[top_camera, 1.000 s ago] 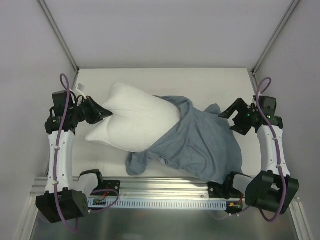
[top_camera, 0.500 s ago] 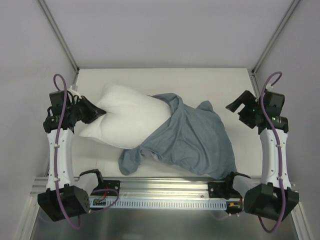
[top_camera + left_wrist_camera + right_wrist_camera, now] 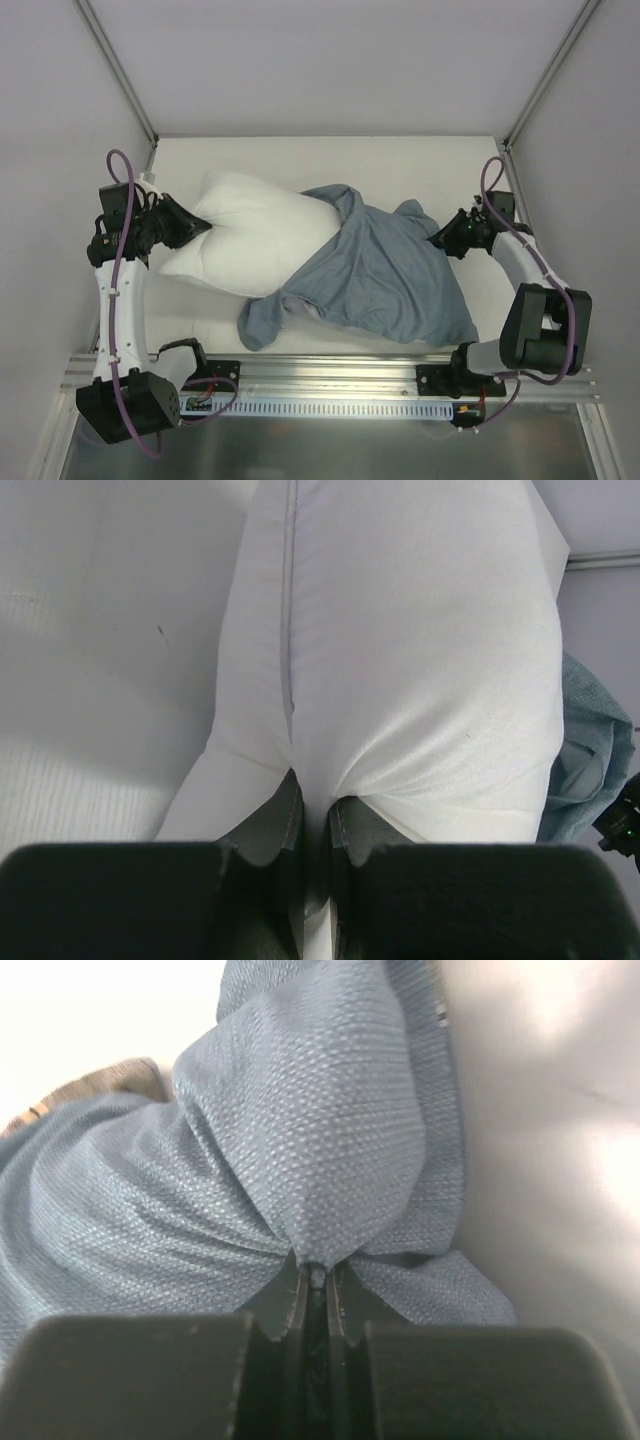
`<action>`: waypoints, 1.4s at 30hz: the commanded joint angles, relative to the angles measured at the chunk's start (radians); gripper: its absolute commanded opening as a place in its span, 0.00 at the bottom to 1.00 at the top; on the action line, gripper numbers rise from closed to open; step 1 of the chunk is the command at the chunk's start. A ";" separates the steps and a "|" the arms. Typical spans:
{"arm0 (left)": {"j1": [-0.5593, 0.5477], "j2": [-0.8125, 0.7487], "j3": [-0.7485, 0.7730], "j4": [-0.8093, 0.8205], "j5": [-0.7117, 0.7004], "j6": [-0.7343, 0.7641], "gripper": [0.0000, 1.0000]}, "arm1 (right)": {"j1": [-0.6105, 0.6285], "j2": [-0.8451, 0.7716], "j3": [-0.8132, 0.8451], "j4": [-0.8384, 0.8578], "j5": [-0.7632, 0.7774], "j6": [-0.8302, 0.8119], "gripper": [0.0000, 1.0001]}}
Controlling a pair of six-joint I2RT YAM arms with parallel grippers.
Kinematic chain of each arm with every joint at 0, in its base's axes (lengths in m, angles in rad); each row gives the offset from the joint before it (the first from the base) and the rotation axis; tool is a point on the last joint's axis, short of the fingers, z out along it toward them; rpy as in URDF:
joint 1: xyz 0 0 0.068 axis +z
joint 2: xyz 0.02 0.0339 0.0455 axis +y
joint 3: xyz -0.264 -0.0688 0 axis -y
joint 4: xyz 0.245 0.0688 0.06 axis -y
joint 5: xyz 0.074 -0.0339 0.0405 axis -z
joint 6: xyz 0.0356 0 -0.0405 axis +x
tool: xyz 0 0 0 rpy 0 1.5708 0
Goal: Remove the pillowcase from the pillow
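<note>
**Left gripper** [image 3: 312,815], at 9 o'clock in the overhead view, is clamped on a pinch of the pillow [image 3: 400,660] at its corner, beside the seam. The white fabric puckers up between the closed jaws. **Right gripper** [image 3: 316,1278], at 3 o'clock, is closed on a gathered fold of the pillowcase [image 3: 300,1130], and the blue weave bunches out past the fingertips.

Between the two, the pillow lies slantwise from 9 o'clock to the centre of the table [image 3: 400,165]. Only its right end sits inside the pillowcase, whose mouth is wrapped across it at the centre. The larger left part is bare. The rest of the pillowcase spreads limp and wrinkled from the centre toward 4 o'clock, and a loose tail trails out at 7 o'clock.

The pillow's held corner is near the table's left edge. The pillowcase's near hem lies just beside the rail [image 3: 330,375] at 6 o'clock. Bare tabletop shows as a band along 12 o'clock and a narrow strip at 3 o'clock.
</note>
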 commanded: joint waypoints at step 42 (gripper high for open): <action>0.521 0.034 0.209 0.070 0.144 -0.249 0.00 | -0.616 -0.357 0.347 -0.226 0.400 0.101 0.01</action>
